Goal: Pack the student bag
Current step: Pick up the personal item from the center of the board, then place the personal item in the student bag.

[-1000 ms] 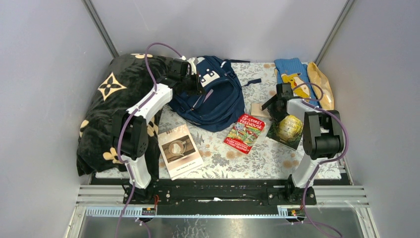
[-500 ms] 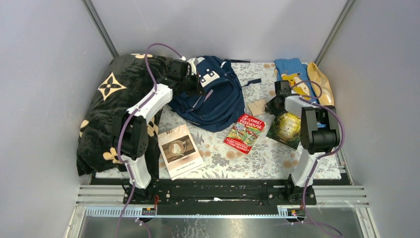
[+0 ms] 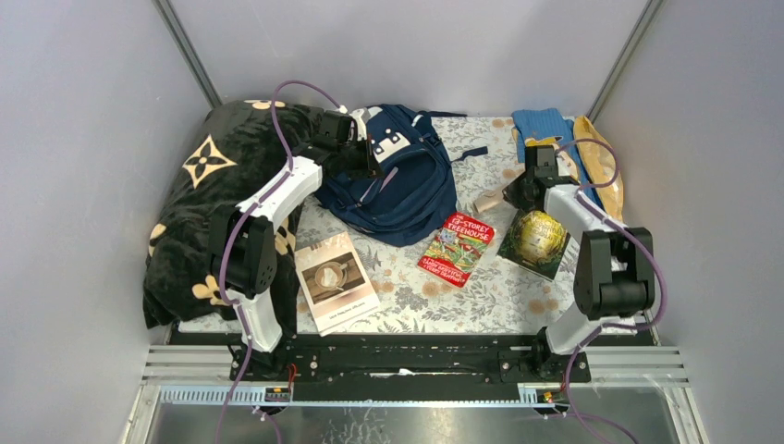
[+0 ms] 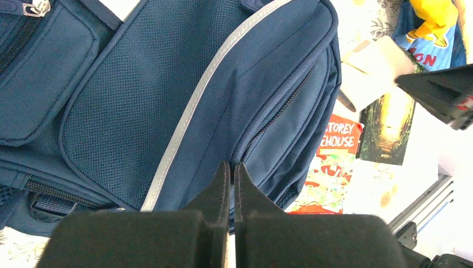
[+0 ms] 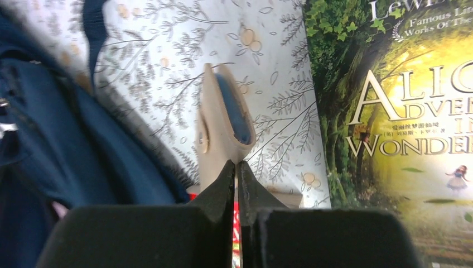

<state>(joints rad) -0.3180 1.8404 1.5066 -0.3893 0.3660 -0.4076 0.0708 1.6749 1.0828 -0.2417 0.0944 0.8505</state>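
The navy student bag (image 3: 398, 185) lies at the back centre of the floral cloth. My left gripper (image 3: 362, 157) rests on its top. In the left wrist view that gripper (image 4: 231, 166) is shut, its tips meeting on the bag's (image 4: 167, 84) fabric at a zip seam. My right gripper (image 3: 514, 191) is shut on the edge of a small beige pouch (image 3: 487, 199) with a blue inside, held just right of the bag. In the right wrist view the pouch (image 5: 220, 134) sticks up from the closed gripper (image 5: 236, 163) above the cloth, with the bag (image 5: 33, 167) at the left.
A black flower-marked blanket (image 3: 213, 185) fills the left side. Three books lie on the cloth: a pale one (image 3: 335, 280), a red one (image 3: 458, 248) and a green-gold Alice book (image 3: 534, 240). A blue cloth with a yellow figure (image 3: 550, 139) and a yellow packet (image 3: 601, 162) sit back right.
My right gripper has shut on the beige pouch and the arm has moved up, raising the pouch. The left arm has not moved.
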